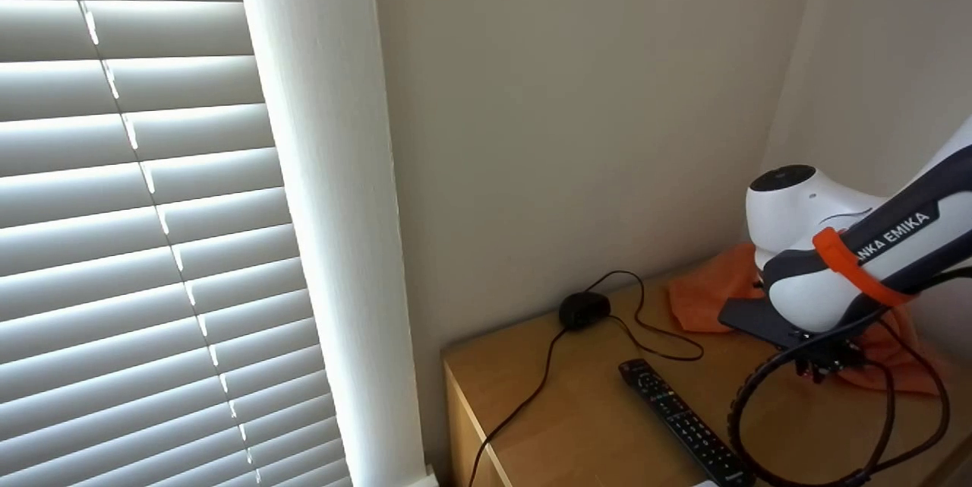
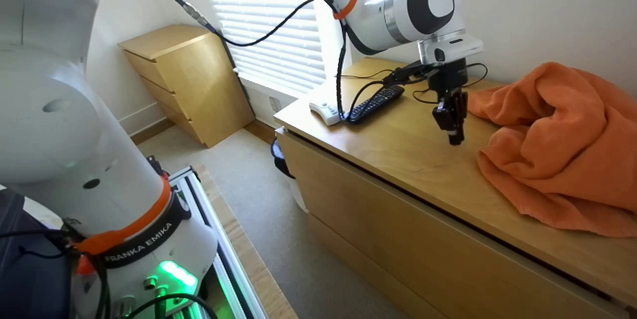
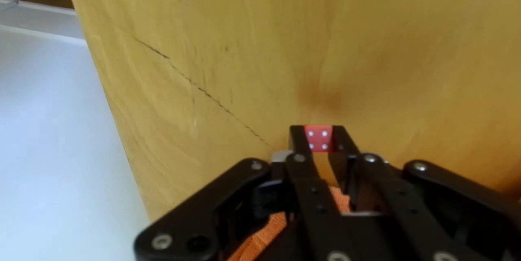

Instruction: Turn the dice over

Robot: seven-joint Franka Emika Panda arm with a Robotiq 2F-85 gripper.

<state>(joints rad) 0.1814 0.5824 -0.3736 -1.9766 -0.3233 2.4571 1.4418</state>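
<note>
A small red dice (image 3: 319, 139) with white dots is in the wrist view, held between the fingertips of my gripper (image 3: 317, 132). The face toward the camera shows a square pattern of white dots. The gripper also shows in an exterior view (image 2: 454, 132), pointing down above the wooden dresser top (image 2: 423, 159), beside an orange cloth (image 2: 562, 145). A soft shadow lies on the wood past the fingertips, and the dice appears to be off the surface. The dice cannot be made out in either exterior view. Its other faces are hidden.
A black remote (image 2: 375, 104) and a white device (image 2: 326, 111) lie toward the window end of the dresser. A black box with a cord (image 1: 585, 310) sits near the wall. The dresser's front edge (image 2: 398, 187) drops to the floor. Cables loop from the arm.
</note>
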